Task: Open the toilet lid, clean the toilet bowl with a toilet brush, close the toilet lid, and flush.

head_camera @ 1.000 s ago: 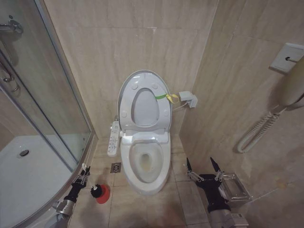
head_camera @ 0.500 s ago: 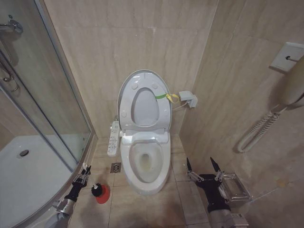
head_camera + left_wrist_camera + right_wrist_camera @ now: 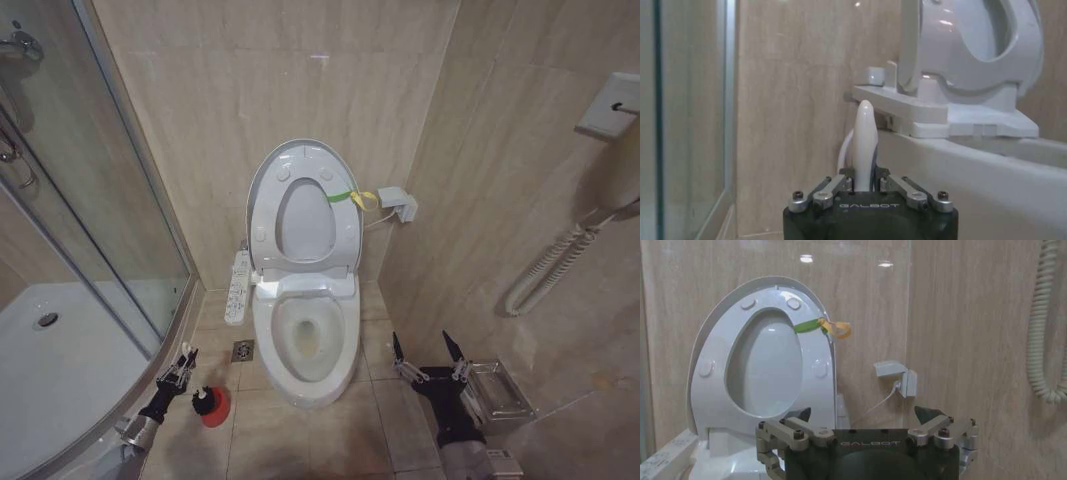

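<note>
Standing open: toilet lid (image 3: 303,208) (leaning against wall).
Left gripper (image 3: 177,369): holding toilet brush (image 3: 205,400) handle, beside toilet bowl (image 3: 305,345).
Right gripper (image 3: 428,352): hovering, fingers spread, holding nothing.

The left hand (image 3: 183,358) has shifted a little sideways beside the red cup holder (image 3: 213,408), closed on the toilet brush (image 3: 204,401) handle, while the whole head view has tilted slightly, the camera's own shift.
</note>
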Tool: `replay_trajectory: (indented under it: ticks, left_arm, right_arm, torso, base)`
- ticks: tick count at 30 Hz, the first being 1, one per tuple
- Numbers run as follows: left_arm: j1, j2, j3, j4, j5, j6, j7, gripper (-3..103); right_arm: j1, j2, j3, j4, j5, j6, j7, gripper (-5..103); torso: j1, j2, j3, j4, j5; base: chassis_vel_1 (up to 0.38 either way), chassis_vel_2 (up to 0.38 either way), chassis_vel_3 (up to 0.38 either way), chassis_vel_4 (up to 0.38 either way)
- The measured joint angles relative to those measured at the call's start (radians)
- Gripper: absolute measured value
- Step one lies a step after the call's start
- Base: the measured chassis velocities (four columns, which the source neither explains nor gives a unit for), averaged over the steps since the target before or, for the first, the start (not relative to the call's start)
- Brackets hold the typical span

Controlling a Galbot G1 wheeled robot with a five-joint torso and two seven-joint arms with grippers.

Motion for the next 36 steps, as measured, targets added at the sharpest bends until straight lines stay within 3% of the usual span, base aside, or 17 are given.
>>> replay_trajectory:
  ticks: [16, 22, 36]
  left_arm:
    - [-0.037, 0.007, 0.015, 0.027, 0.023, -0.002, -0.014, 19]
    - [-0.038, 0.003, 0.045, -0.008, -0.035, 0.0, -0.004, 19]
    - [0.035, -0.006, 0.026, -0.124, -0.081, 0.002, 0.027, 19]
  right_arm:
    - [0.0, 0.0, 0.0, 0.0, 0.0, 0.0, 0.0, 100]
    - [0.0, 0.0, 0.0, 0.0, 0.0, 0.0, 0.0, 100]
    - [0.0, 0.0, 0.0, 0.0, 0.0, 0.0, 0.0, 100]
  torso:
    - [-0.034, -0.078, -0.045, -0.0001, 0.0002]
    - [-0.046, -0.107, -0.061, 0.0, -0.0002]
    - [-0.05, -0.119, -0.069, 0.0001, 0.0]
  base:
    - [0.0, 0.0, 0.0, 0.0]
    - [0.0, 0.0, 0.0, 0.0]
    - [0.0, 0.0, 0.0, 0.0]
